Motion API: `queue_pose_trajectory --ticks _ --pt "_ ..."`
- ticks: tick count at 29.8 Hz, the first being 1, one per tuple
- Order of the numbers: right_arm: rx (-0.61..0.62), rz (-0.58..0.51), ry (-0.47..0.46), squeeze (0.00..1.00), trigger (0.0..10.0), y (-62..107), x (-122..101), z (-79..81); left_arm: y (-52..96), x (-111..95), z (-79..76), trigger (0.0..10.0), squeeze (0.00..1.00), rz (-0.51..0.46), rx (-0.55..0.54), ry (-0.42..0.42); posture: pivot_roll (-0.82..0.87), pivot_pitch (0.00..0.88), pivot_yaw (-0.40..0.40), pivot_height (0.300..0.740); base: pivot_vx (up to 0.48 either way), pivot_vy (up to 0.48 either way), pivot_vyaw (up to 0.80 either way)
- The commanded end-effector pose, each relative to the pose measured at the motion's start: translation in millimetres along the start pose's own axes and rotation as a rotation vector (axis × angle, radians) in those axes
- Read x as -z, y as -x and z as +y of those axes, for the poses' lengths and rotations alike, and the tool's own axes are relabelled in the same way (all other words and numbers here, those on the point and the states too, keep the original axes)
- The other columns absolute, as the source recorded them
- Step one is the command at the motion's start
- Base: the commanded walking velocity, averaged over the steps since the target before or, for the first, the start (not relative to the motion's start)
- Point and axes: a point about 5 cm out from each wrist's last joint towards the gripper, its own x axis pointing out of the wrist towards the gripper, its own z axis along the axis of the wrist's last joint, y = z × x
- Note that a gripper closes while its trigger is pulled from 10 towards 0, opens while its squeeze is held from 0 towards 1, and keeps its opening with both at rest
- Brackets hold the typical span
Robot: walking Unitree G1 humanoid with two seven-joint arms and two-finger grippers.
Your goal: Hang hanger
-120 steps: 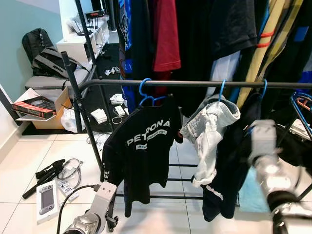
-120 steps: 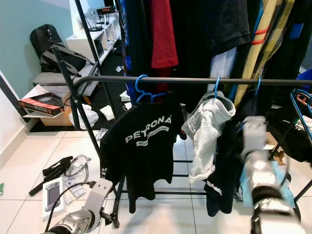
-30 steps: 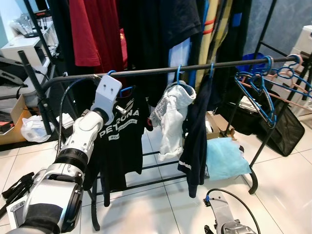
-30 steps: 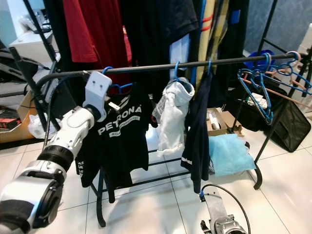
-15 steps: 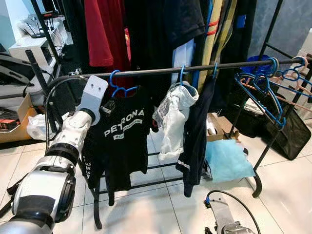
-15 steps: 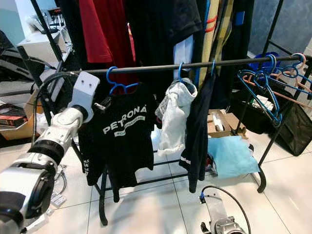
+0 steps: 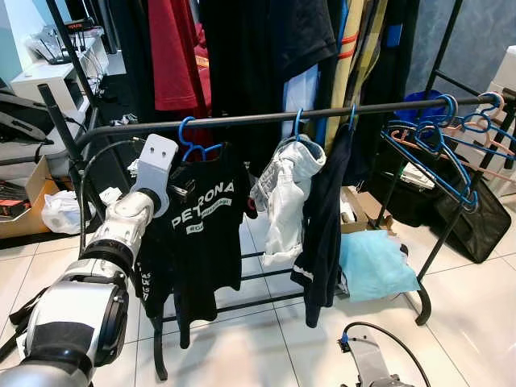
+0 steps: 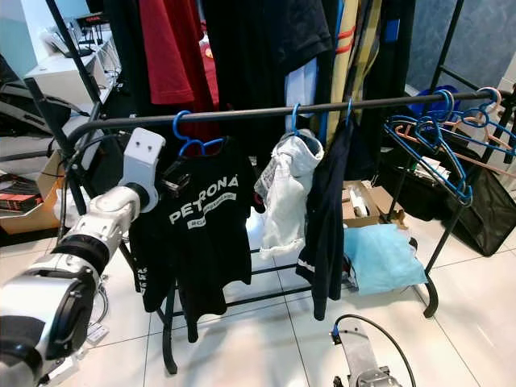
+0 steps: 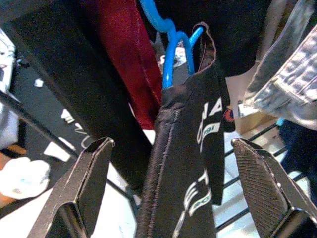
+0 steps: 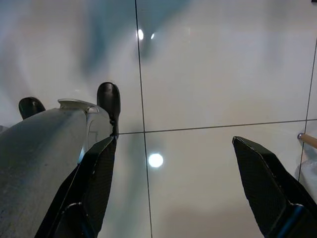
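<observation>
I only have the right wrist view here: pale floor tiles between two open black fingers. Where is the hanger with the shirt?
Observer: The blue plastic hanger carrying the black printed T-shirt hooks over the black metal rail.
Operator: Is the left arm holding it?
Observer: No. The left gripper is open, fingers either side of the shirt's shoulder.
Operator: Any spare hangers?
Observer: Yes, a cluster of empty blue hangers at the rail's right end.

home laundry corner | clothes rack point(image 7: 242, 118) | hung shirts | tiled floor point(image 7: 242, 347)
</observation>
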Motion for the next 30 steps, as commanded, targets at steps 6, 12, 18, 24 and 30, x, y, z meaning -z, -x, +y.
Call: queue_pose_trajectory --ticks 6,12,18,24,30 --pt "-0.012 0.0 -0.004 0.0 10.0 -0.8 6.8 7.0 -0.2 -3.4 10.6 10.0 0.0 0.017 -0.061 -0.027 -0.13 0.058 0.062 0.74 0.0 0.0 0.0" --pt "-0.017 0.005 -0.011 0.0 10.0 -1.1 11.0 9.9 0.3 5.7 5.1 10.0 0.0 0.073 -0.036 -0.057 -0.14 0.081 0.074 0.74 0.0 0.0 0.0" --pt "-0.018 0.006 -0.024 0.0 10.0 -1.3 15.0 13.5 1.9 18.4 -0.3 10.0 0.0 0.155 -0.025 -0.088 -0.14 0.098 0.087 0.74 0.0 0.0 0.0" --pt "-0.016 0.004 -0.037 0.0 10.0 -1.5 16.8 16.2 3.4 25.2 0.4 6.2 0.0 0.207 -0.055 -0.111 -0.15 0.111 0.098 0.74 0.0 0.0 0.0" --pt "-0.01 0.0 -0.043 0.0 10.0 -1.6 17.0 17.1 4.2 26.3 3.9 0.0 0.0 0.22 -0.094 -0.129 -0.15 0.109 0.103 0.74 0.0 0.0 0.0"
